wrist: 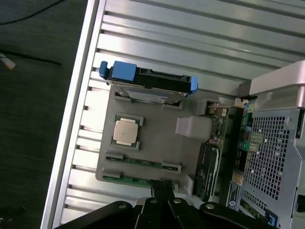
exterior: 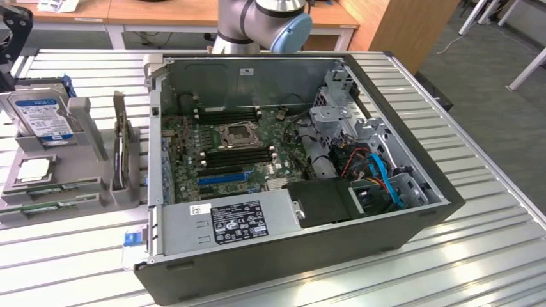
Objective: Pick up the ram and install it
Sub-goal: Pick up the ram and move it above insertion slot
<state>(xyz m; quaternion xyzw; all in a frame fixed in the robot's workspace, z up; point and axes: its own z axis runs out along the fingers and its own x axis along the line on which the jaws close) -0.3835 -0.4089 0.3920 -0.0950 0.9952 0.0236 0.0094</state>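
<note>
On the grey tray [wrist: 157, 138], the thin green ram [wrist: 142, 162] lies flat by the closed end effector [wrist: 162, 185].

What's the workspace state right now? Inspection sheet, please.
Surface: slatted metal table, carrying an open PC case and a grey fixture tray.
Job's things: two ram sticks lying in the tray's slots.
Clutter: hard drive, processor chip and upright expansion card, all on the tray.
Grippers: gripper shut, nothing held, nearest the ram sticks.
Cables: blue and red cables inside the case.
Surroundings: wooden desks, grey floor.
</note>
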